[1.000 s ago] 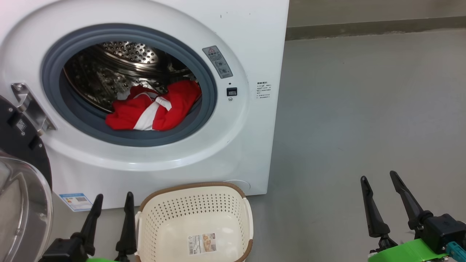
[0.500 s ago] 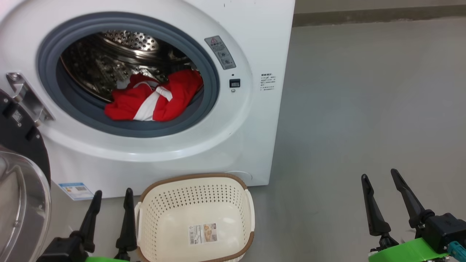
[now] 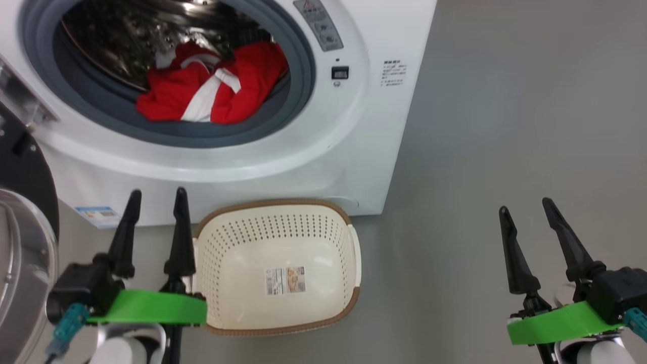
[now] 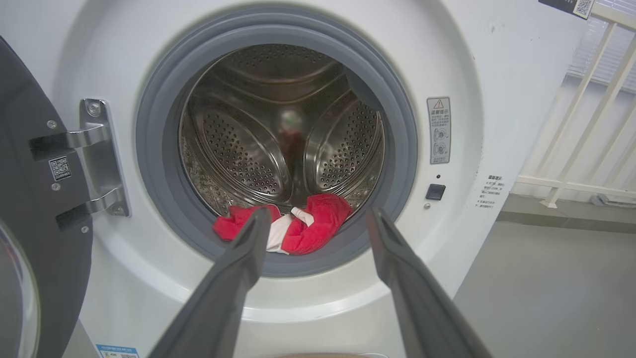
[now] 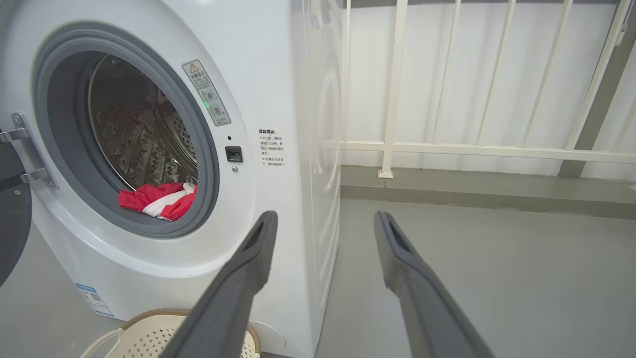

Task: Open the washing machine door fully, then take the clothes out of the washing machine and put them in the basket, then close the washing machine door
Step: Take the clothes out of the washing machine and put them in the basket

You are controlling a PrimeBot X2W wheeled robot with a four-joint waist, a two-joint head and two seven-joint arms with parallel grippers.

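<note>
The white washing machine [image 3: 374, 126] [image 4: 497, 74] [image 5: 278, 74] stands with its door [image 3: 22, 242] [image 4: 35, 209] swung wide to the left. Red clothes [image 3: 207, 91] [image 4: 303, 228] [image 5: 159, 199] with white stripes lie at the front lip of the steel drum. On the floor below the opening sits the cream basket [image 3: 278, 242] [image 5: 149, 338], with nothing in it but a sticker. My left gripper [image 3: 156, 194] [image 4: 313, 219] is open just left of the basket, pointing at the drum. Out to the right over bare floor, my right gripper [image 3: 525, 205] [image 5: 323, 219] is open too.
A white railing [image 5: 447, 149] [image 4: 586, 149] runs along the wall behind and right of the machine, above a low kerb. Grey floor [image 3: 505, 126] spreads to the right of the machine and basket.
The head camera has tilted down, so the machine and basket sit differently in view. Both grippers stay open; more of the left arm shows, moved level, not raised.
</note>
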